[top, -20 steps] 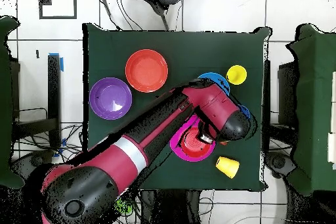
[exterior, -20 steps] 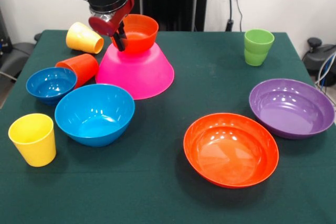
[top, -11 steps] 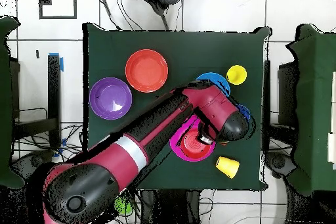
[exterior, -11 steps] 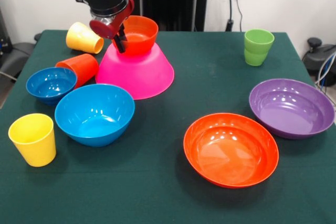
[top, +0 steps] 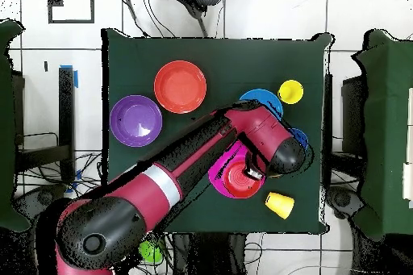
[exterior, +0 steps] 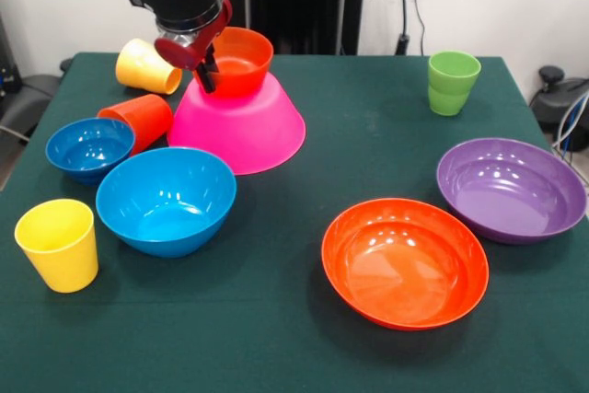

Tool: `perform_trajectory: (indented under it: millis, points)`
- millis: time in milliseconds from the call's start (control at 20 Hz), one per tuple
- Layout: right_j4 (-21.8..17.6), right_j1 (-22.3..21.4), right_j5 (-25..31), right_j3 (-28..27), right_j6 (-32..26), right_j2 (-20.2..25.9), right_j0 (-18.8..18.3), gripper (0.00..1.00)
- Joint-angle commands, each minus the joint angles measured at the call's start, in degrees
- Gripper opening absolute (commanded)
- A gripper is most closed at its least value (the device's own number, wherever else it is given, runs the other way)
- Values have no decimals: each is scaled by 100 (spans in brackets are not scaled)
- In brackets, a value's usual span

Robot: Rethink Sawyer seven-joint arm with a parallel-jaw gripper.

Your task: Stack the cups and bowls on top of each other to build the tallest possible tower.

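gripper (exterior: 206, 69): down at the left rim of the small orange bowl (exterior: 241, 60), as the front view has it; one dark finger shows against the outside of the bowl wall; whether the jaws pinch the rim or stand free of it I cannot tell
small orange bowl: upright, mouth up, seated on the upturned base of the large pink bowl (exterior: 241, 126); it seems to lean a little rather than sit flat
key relation: the bowl lies directly beside the gripper, touching or nearly so; a bowl is round, so no long axis governs the grasp; only the rim wall matters
tower so far: pink bowl mouth-down left of centre toward the table's back in the front view, orange bowl on top; two pieces high
medium blue bowl (exterior: 167, 200): upright, just in front of the pink bowl; a likely next piece
look of the thing: glossy orange plastic, deep, thin rim
overhead check: the arm (top: 202, 152) covers only part of the stack; most of the orange (top: 239, 177) bowl in pink shows
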Motion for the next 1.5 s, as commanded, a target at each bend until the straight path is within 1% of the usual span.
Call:
perform_trajectory:
  millis: [50,500,900,950,1500]
  points:
    - [130,249,869,-450,284,469,2,0]
    - [183,247,910,-444,191,462,0,0]
    - [314,107,864,-408,123,592,-59,0]
    - [334,90,851,-404,129,608,-69,100]
    - [362,64,791,-400,148,649,-74,100]
